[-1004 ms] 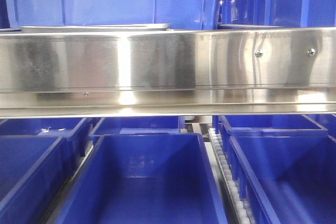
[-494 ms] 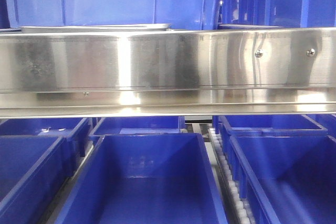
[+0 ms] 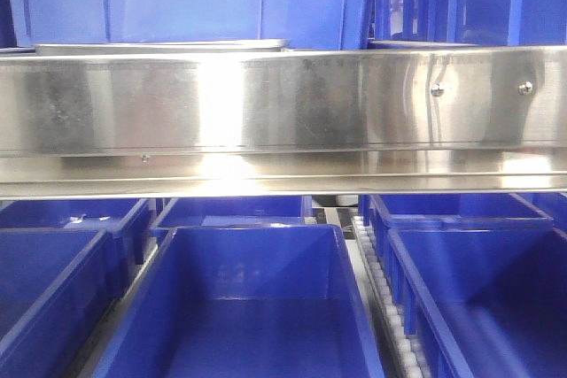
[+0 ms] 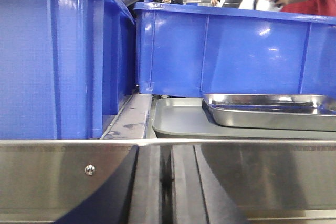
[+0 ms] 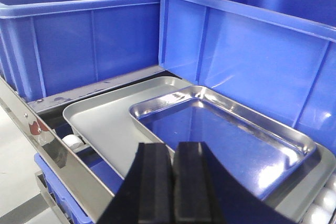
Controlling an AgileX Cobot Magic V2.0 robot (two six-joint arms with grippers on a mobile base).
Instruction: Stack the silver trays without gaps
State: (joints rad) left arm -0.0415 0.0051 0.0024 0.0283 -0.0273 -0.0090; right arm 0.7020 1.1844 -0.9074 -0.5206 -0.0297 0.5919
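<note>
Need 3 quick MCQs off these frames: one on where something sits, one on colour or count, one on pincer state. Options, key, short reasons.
1. Where does the small mirror-shiny steel tray rest?
A. Inside the larger matte grey tray
B. Inside a blue bin
C. On the floor

2. How many screw heads show at the right end of the broad steel rail in the front view?
A. None
B. Two
C. Five

3. How does the right pincer stand?
A. Wide open
B. Clamped on a tray
C. Black pads together, holding nothing

Key: 1 A, the right wrist view shows the shiny tray lying within the larger tray's rim. 2 B, two screw heads sit side by side there. 3 C, the pads meet above the trays with nothing between them. The left pincer looks likewise shut.
</note>
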